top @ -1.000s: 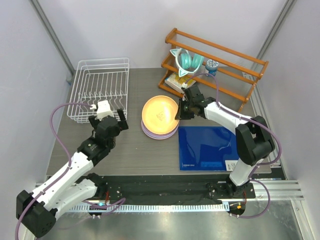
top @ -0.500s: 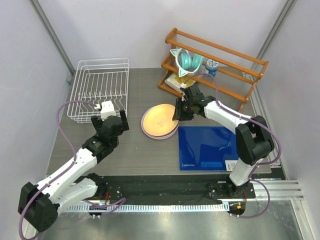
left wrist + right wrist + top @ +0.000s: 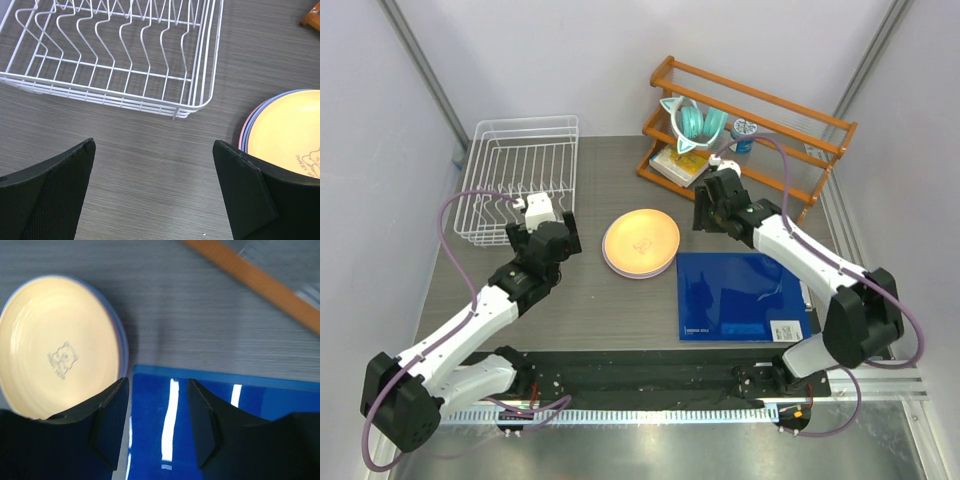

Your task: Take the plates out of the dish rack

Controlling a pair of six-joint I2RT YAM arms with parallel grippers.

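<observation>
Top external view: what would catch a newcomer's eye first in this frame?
The stack of plates at the centre of the table, a yellow-orange plate on top, draws the eye first. The white wire dish rack at the far left holds no plates. The left gripper and right gripper, both open, hang on either side of the stack, touching nothing.

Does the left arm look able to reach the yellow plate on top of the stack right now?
Probably yes. The left gripper is open, with only bare table between it and the yellow plate, and the right gripper hangs beyond the stack's far side.
</observation>
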